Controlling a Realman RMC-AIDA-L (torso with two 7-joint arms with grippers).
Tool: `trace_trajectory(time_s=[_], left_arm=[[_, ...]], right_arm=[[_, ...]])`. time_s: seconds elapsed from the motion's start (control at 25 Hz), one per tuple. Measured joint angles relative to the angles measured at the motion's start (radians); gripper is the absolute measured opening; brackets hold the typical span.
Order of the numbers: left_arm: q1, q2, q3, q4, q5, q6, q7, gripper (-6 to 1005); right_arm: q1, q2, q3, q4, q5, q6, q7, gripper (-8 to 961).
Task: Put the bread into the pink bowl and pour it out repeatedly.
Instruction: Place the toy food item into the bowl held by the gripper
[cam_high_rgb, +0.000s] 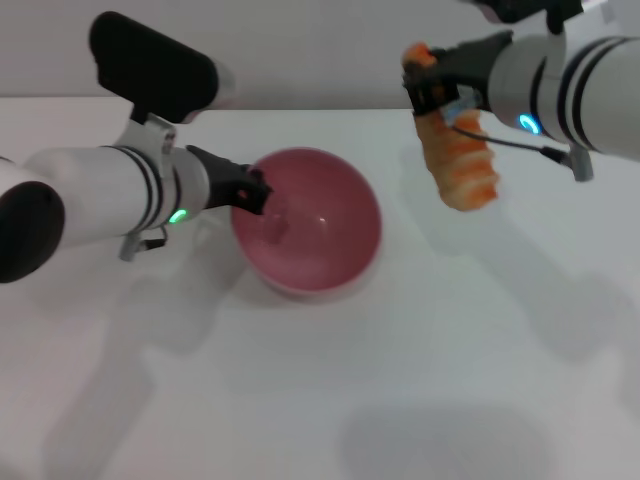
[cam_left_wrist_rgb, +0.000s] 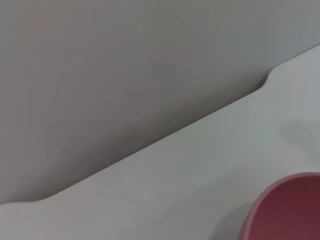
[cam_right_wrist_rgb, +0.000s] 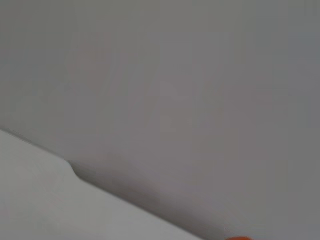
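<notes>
Pink bowl empty, bread apparently aloft.

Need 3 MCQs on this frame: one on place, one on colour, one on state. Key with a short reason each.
1. Where is the bread?
A. in the bowl
B. held in the air beside the bowl
C. lying on the table

2. What colour is the bowl?
A. pink
B. blue
C. green

3. What is the left gripper doing?
A. parked off the table
B. holding the bread
C. gripping the bowl's rim

Key: 1 B, the bread hangs from the right gripper above the table; 2 A, the bowl is plain pink; 3 C, its fingers close over the rim.
</notes>
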Motion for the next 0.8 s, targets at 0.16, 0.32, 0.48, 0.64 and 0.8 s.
trace_trajectory(time_s=[0.16,0.32,0.48,0.64,0.8], left_arm=[[-0.014,-0.001,0.029,0.004,-0.032,0.012,0.000,53],[-0.025,-0.001,0.040,0.007,-0.045,0.021,0.000,52],[-0.042,-0.001,0.041,0.014,-0.053,0.026,0.001,52],[-0.043,0.001,0.033,0.020,-0.053,0.026,0.001,52],[-0.040,0.002,0.028,0.022,-0.053,0.025,0.001,52]], right_arm=[[0.016,0.003,-0.017,0.022,0.007,-0.065,0.002,209],[0.034,0.005,-0.040,0.075,0.034,-0.118,0.009,187],[0.037,0.005,-0.065,0.112,0.066,-0.176,0.006,178],[0.033,0.005,-0.107,0.135,0.063,-0.214,-0.001,174],[0.033,0.005,-0.118,0.148,0.059,-0.222,-0.002,224]])
